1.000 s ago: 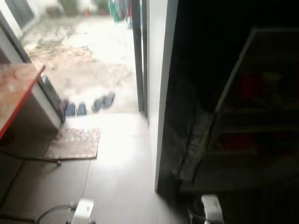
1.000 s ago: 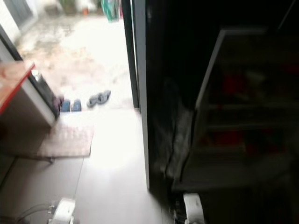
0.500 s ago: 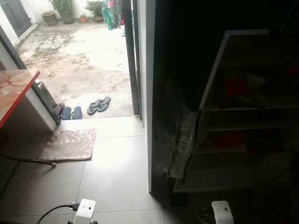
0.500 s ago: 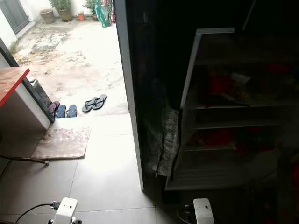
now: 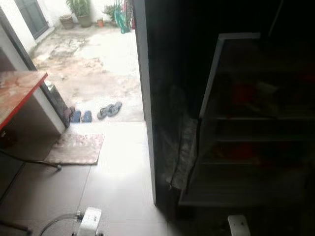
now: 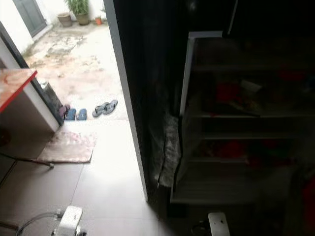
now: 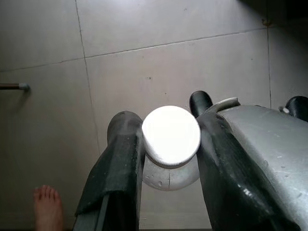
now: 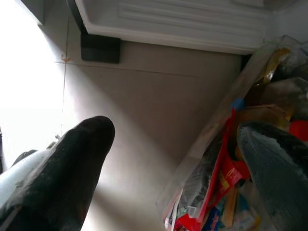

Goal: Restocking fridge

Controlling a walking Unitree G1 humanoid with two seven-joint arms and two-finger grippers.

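The left tool (image 7: 166,159) gripped a white-capped bottle (image 7: 171,144) between its fingers, held above the tiled floor (image 7: 159,72). The right tool (image 8: 178,159) hung open over a bag (image 8: 231,168) of packets beside the open fridge door (image 6: 231,118).

Open fridge door (image 6: 231,118) right, doorway left of it; sandals (image 5: 109,110) beyond mat (image 5: 76,148); table (image 5: 17,93) far left

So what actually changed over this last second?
The head camera and both claws moved, so the whole scene shifted; the sandals, doormat and open fridge door kept their places. The left claw holds a white-capped bottle; the right claw hangs open.
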